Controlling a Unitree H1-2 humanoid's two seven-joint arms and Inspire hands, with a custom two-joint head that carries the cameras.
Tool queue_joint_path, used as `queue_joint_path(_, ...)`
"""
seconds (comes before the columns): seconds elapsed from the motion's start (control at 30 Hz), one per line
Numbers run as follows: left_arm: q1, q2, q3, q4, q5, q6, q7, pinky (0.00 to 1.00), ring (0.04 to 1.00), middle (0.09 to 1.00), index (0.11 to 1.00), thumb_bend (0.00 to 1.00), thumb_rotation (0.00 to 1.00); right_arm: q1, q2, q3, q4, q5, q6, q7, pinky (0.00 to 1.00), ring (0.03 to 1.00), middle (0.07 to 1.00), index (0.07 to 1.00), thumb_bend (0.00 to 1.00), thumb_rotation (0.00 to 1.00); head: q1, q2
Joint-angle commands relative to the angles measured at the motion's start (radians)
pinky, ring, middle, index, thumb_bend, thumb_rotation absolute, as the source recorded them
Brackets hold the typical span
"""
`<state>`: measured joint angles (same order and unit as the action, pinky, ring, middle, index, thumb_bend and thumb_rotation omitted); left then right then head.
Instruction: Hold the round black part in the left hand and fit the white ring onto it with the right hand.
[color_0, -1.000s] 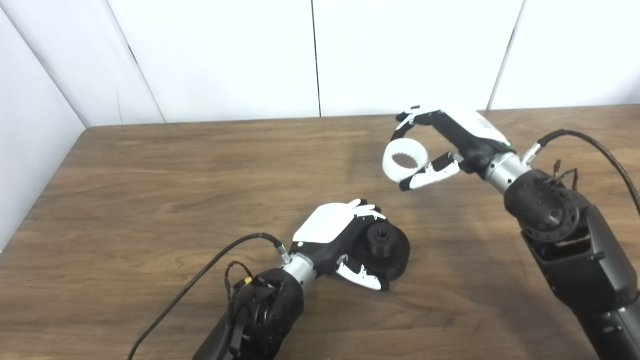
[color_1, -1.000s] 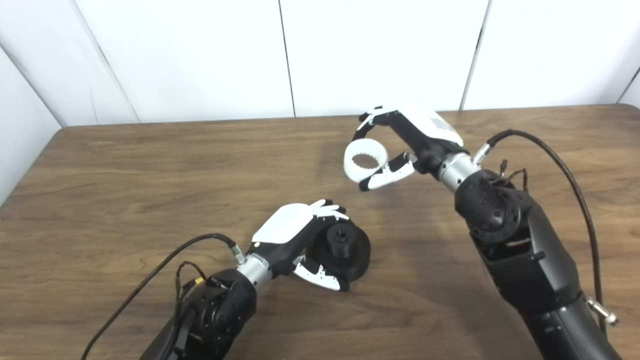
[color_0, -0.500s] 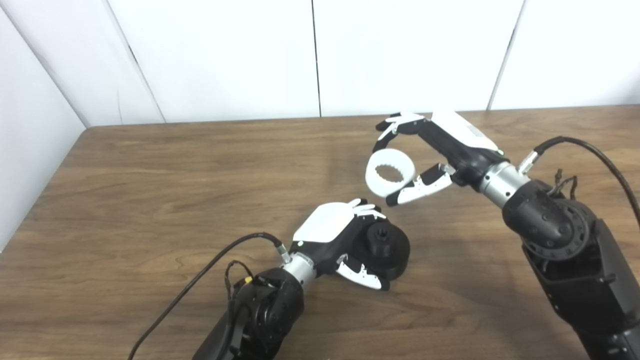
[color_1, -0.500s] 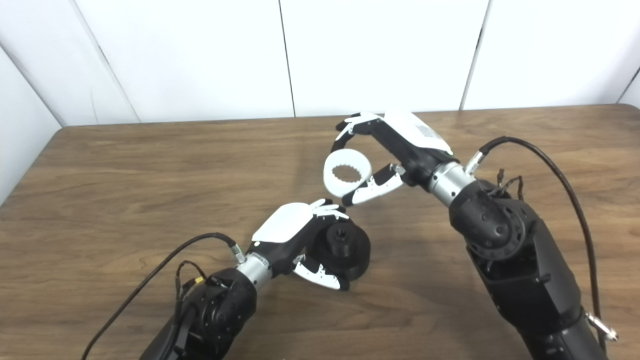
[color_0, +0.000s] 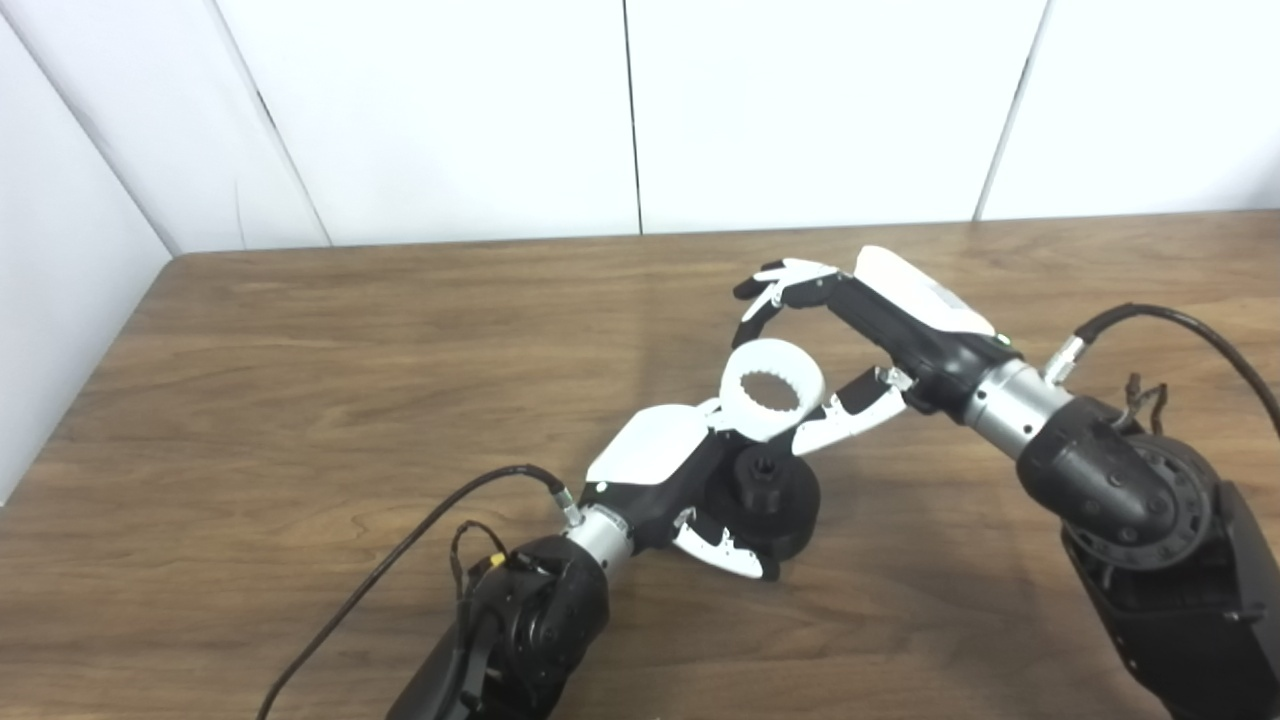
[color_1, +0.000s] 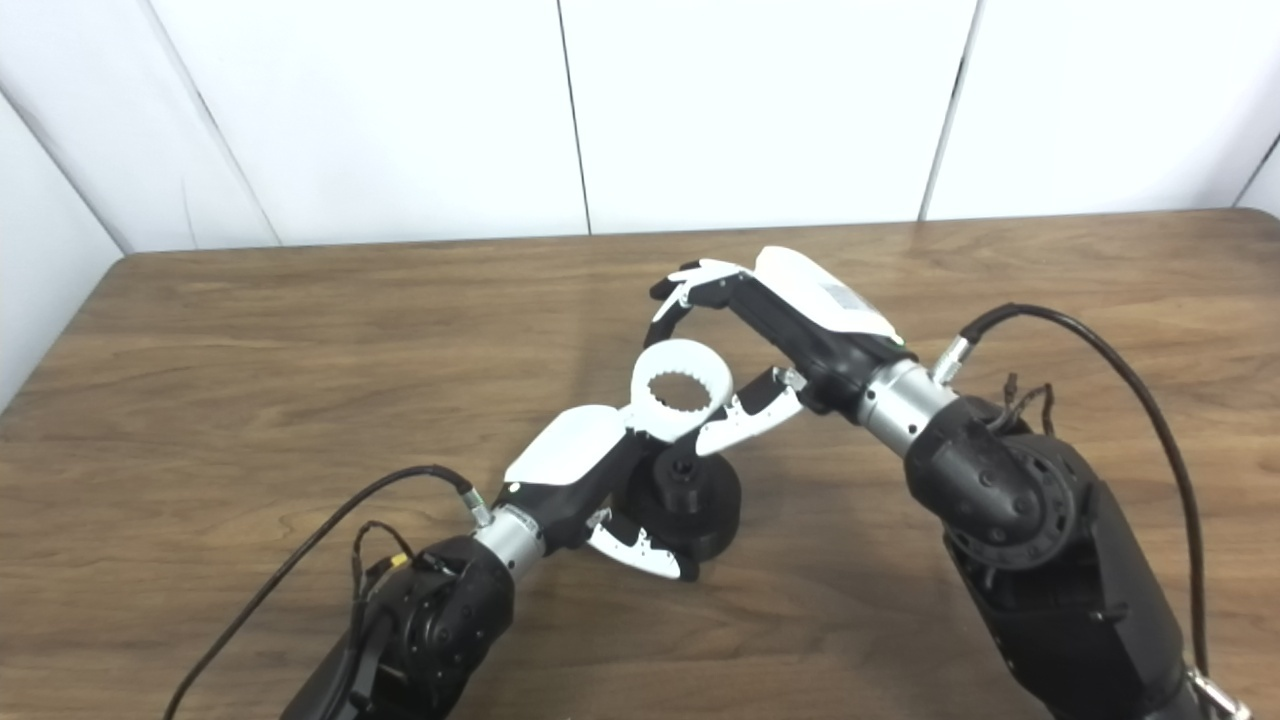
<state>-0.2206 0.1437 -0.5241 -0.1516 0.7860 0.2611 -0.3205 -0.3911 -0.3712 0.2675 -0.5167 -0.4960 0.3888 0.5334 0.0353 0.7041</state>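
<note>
Two hands on the job, both loaded. Nearest: left hand (color_0: 668, 470) low on the table (color_0: 300, 400), fingers and thumb wrapped around the round black part (color_0: 765, 495). The part sits on the wood, raised centre hub pointing up and slightly away from the camera. It hasn't budged over the last second.

Just behind and above it: white ring (color_0: 771, 389), toothed bore visible, clamped between the right hand's (color_0: 850, 340) thumb from the near side and fingers curled over the far rim. A second ago the ring was off to the right and farther back, well clear of the part. It has now swung in to hover close over the hub, overlapping the left hand's fingertips in both views. Ring face has also tipped a little more toward the camera.

No contact with the hub that I can see; there's a gap, ring not seated.

Read: transport is basically done, alignment is next. Bore looks offset a bit up and left of the hub axis, so it needs a small shift toward the camera and then a straight push down. Risk: the ring catches the left fingertips or the teeth cock on the hub.

Farthest: white wall panels (color_0: 640, 110), nothing relevant.
</note>
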Motion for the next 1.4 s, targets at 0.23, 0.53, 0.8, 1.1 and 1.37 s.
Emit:
queue_joint_path(0.23, 0.015, 0.002, -0.01, 0.037, -0.025, 0.024, -0.057, 0.87, 0.972, 0.906, 0.751, 0.95, 0.29, 0.009, -0.024, -0.02, -0.043, 0.017, -0.016, 0.001, 0.83, 0.922, 0.836, 0.486, 0.53, 0.14, 0.005, 0.005)
queue_joint_path(0.53, 0.009, 0.005, -0.012, 0.033, -0.023, 0.024, -0.063, 0.86, 0.97, 0.906, 0.751, 0.95, 0.3, 0.033, -0.03, -0.012, -0.023, 0.022, -0.031, -0.006, 0.82, 0.929, 0.841, 0.487, 0.52, 0.14, 0.006, 0.007)
queue_joint_path(0.8, 0.009, 0.004, -0.011, 0.032, -0.023, 0.027, -0.063, 0.86, 0.97, 0.906, 0.751, 0.95, 0.29, 0.041, -0.03, -0.004, -0.001, 0.02, -0.04, -0.008, 0.83, 0.935, 0.845, 0.487, 0.53, 0.14, 0.007, 0.01)
queue_joint_path(1.1, 0.011, 0.006, -0.013, 0.028, -0.02, 0.032, -0.069, 0.86, 0.975, 0.908, 0.754, 0.94, 0.28, 0.033, -0.022, 0.021, 0.046, 0.007, -0.053, -0.012, 0.83, 0.929, 0.838, 0.487, 0.53, 0.14, 0.015, 0.004)
queue_joint_path(1.37, 0.014, 0.008, -0.014, 0.023, -0.019, 0.031, -0.069, 0.87, 0.973, 0.907, 0.754, 0.94, 0.27, 0.044, -0.009, 0.033, 0.088, 0.001, -0.079, -0.029, 0.83, 0.921, 0.837, 0.487, 0.53, 0.14, 0.015, 0.004)
